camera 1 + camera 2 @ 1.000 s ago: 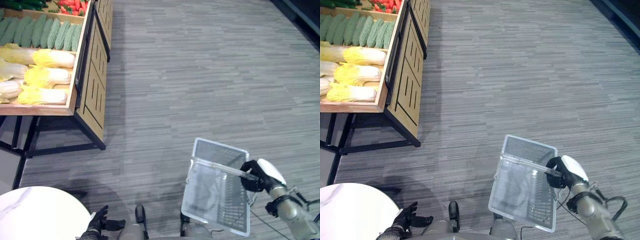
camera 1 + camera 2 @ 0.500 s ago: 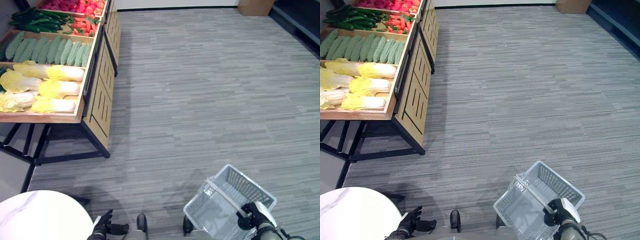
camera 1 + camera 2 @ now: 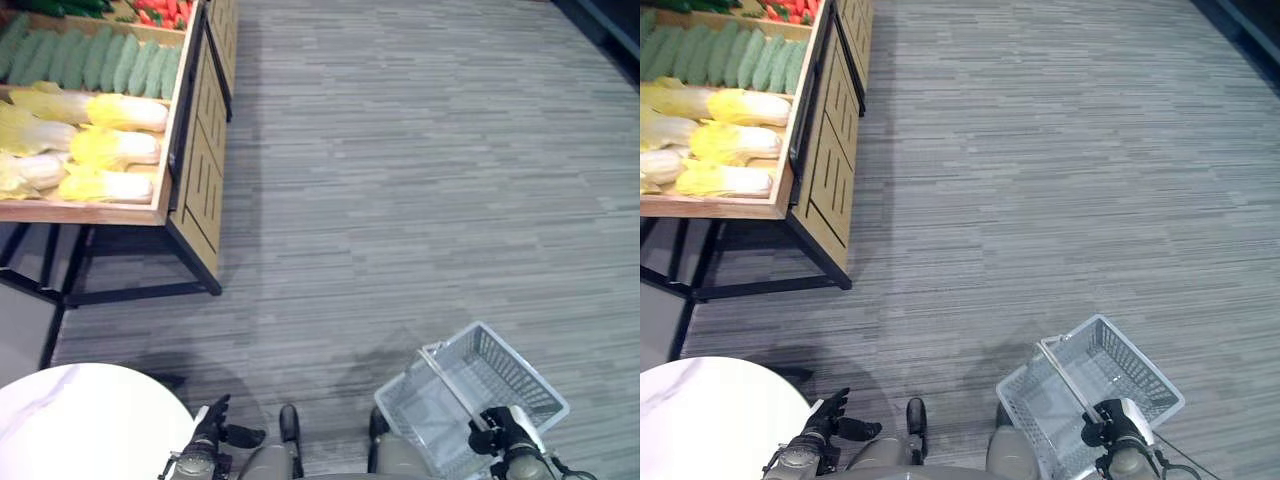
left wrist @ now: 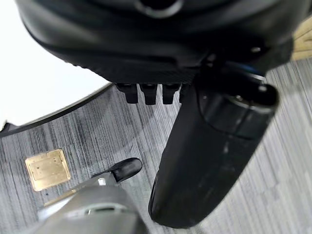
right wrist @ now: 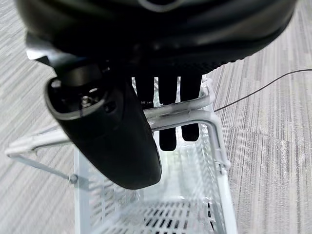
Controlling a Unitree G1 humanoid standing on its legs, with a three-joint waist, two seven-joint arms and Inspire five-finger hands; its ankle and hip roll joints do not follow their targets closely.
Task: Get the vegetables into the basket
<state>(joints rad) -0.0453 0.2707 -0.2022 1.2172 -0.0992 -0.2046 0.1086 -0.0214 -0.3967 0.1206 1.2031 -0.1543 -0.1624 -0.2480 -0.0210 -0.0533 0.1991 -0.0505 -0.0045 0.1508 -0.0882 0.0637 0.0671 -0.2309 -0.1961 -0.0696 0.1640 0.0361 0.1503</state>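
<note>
The basket (image 3: 470, 395) hangs by its handle from the right hand (image 3: 503, 436).

Evenly, brightly lit from overhead. Soft shadow beneath the vegetable stand (image 3: 190, 150) at upper left. Mild glare off the white round worktop (image 3: 80, 420), lower left. Wrist views blurred up close on each robot hand.
</note>
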